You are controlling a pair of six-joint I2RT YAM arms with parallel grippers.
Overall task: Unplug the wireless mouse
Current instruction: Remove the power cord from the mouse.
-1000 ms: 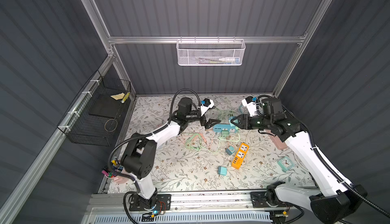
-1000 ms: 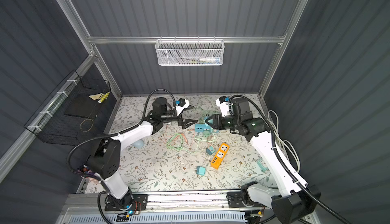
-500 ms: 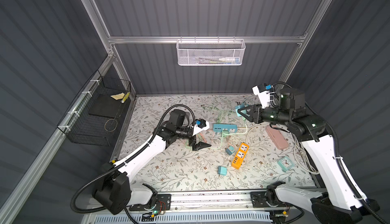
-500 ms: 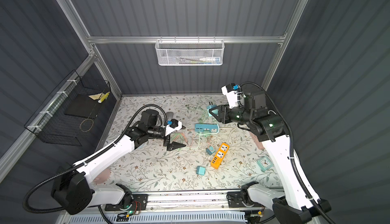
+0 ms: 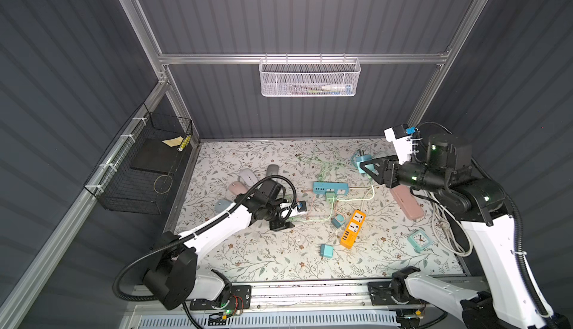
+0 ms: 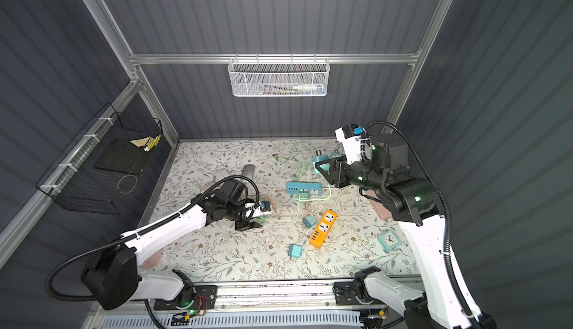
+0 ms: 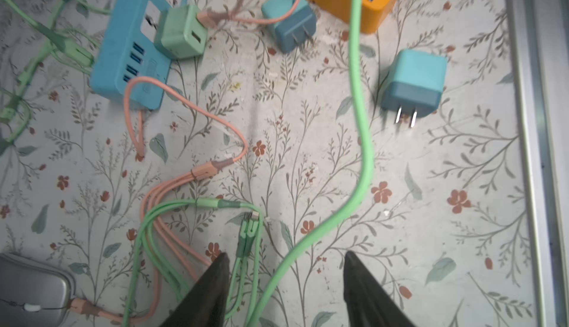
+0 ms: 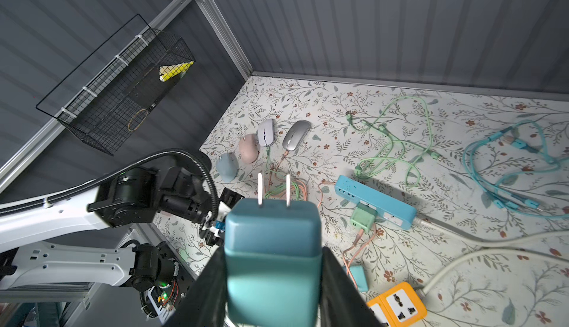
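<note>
Grey mouse (image 7: 34,279) plugged in, left fingers (image 7: 212,288) open beside it.
The mouse lies on the worktop (image 7: 308,156) near the left fingers, a pink cable (image 7: 204,170) in its port; green cables (image 7: 365,143) run between those parted fingers. The right fingers (image 8: 206,291), well apart, clamp a teal charger (image 8: 272,248).

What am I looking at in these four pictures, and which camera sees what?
Two white robot arms stand at a floral table. Both top views look down on the whole scene; the other two cameras ride on the arms' wrists. On the table lie four computer mice, a blue power strip, an orange power strip, loose chargers, a small clock and tangled green and pink cables. The right arm holds a teal charger raised above the table, jaws shut on it. The left arm reaches low over the cables, jaws open, holding nothing.
</note>
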